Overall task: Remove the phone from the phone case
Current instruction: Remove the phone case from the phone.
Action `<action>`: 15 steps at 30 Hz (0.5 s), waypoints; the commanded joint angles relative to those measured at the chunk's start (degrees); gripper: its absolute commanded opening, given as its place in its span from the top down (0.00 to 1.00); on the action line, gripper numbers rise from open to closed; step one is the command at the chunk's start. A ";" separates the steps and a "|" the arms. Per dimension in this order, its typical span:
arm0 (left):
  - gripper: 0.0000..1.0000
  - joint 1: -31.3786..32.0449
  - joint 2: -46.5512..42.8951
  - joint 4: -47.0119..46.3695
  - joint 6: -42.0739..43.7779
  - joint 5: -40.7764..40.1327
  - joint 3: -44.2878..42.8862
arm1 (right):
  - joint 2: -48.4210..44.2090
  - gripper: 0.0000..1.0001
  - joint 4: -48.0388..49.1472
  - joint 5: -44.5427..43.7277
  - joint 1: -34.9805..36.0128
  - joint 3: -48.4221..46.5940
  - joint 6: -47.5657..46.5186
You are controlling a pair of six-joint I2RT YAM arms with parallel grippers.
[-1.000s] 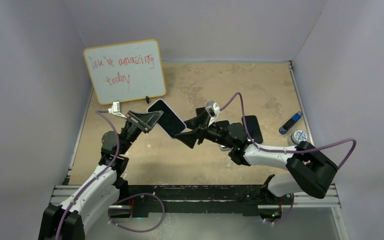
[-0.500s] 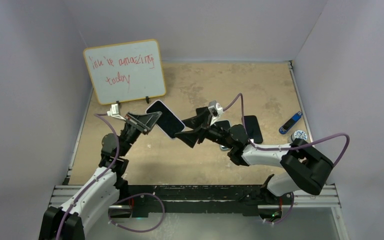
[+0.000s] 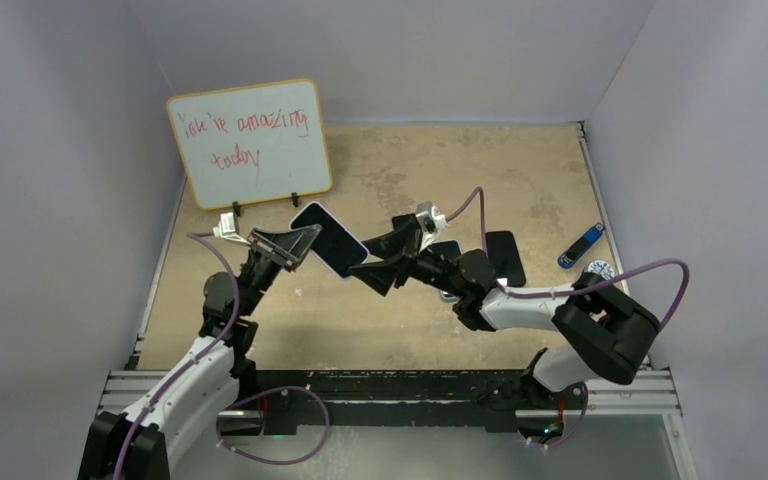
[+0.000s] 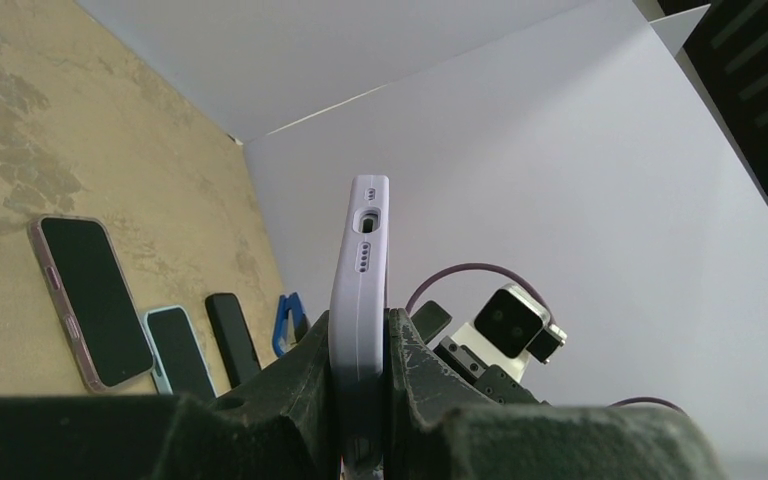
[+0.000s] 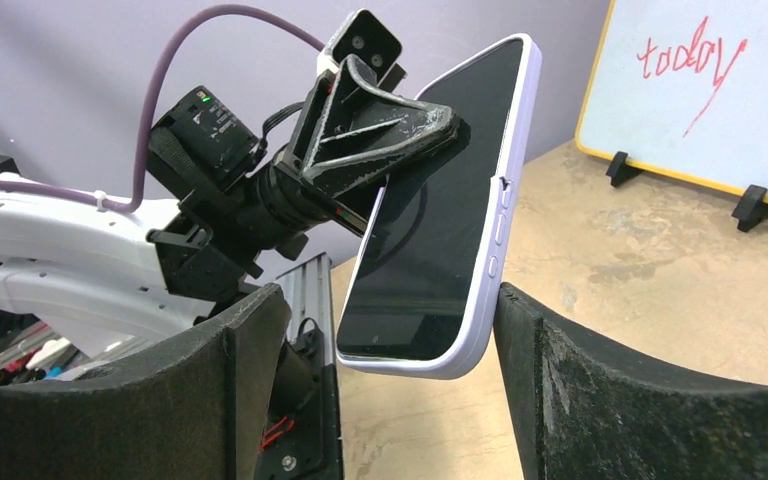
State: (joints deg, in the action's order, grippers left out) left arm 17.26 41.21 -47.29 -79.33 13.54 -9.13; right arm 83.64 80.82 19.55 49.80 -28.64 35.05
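**A:** How many of each thing did you have in front of you?

**B:** You had two arms and two tools. There was one phone in one lavender phone case. Three more phones lay flat on the desk toward its right edge: a pink-cased one, a light-blue-cased one and a black one, side by side in a row. One small blue object lay near the right edge, with one round item just beside it. One whiteboard stood at the far-left corner.

**A:** Where was the cased phone?

**B:** It was off the desk, held in the air over the left half, on the near side of the whiteboard. The phone sat fully inside its case, with the screen tilted toward your right arm.

**A:** And your left tool?

**B:** It was clamped on the phone case, one finger flat on the screen and the other on the back. The port end of the case stuck out past the fingertips.

**A:** And the right tool?

**B:** It was spread wide and held nothing. In its wrist view the free end of the phone sat between its two fingers, with the case's rounded corner close to the right-hand finger. I could not tell whether either finger touched the case.
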 commanded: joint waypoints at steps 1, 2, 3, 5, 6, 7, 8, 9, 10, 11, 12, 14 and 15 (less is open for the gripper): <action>1.00 -0.21 -0.93 -7.82 -2.19 -2.37 -0.02 | 1.88 0.23 6.97 2.58 0.24 -0.65 1.58; 1.00 -0.21 -0.95 -7.87 -2.48 -2.64 0.05 | 2.30 0.24 7.89 2.65 0.36 -0.56 1.89; 1.00 -0.21 -1.03 -8.18 -2.80 -3.09 0.19 | 2.66 0.24 8.52 2.68 0.39 -0.50 2.10; 1.00 -0.18 -1.14 -8.95 -3.26 -3.90 0.40 | 3.16 0.24 9.21 2.83 0.57 -0.66 2.30; 1.00 -0.15 -1.34 -9.27 -3.35 -4.28 0.36 | 3.32 0.24 9.19 2.67 0.68 -0.73 2.28; 1.00 -0.12 -1.39 -9.65 -3.35 -4.57 0.34 | 3.41 0.24 9.25 2.45 0.84 -0.77 2.17; 1.00 -0.12 -1.44 -9.97 -3.39 -4.92 0.26 | 3.57 0.25 9.27 2.35 0.90 -0.80 2.15; 1.00 -0.12 -1.49 -10.20 -3.38 -5.19 0.13 | 3.74 0.25 9.27 2.30 1.03 -0.85 2.10; 1.00 -0.12 -1.58 -10.41 -3.44 -5.45 -0.03 | 3.99 0.25 9.27 2.25 1.07 -0.95 2.15; 1.00 -0.12 -1.56 -10.45 -3.38 -5.64 -0.20 | 4.23 0.25 9.39 2.29 1.12 -1.05 2.13; 1.00 -0.12 -1.46 -10.46 -3.40 -5.71 -0.53 | 4.44 0.26 9.75 2.31 1.29 -1.14 2.22; 1.00 -0.12 -1.19 -10.58 -3.38 -5.59 -0.99 | 4.81 0.26 10.10 2.29 1.40 -1.48 2.29; 1.00 -0.12 -0.99 -10.82 -3.51 -5.50 -1.20 | 4.98 0.27 10.06 2.41 1.43 -1.80 2.30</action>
State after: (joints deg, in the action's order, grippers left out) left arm 17.26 40.82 -50.33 -80.88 9.52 -8.49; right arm 88.18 86.15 20.75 50.78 -28.67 37.17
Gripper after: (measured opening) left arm 0.165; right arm 0.740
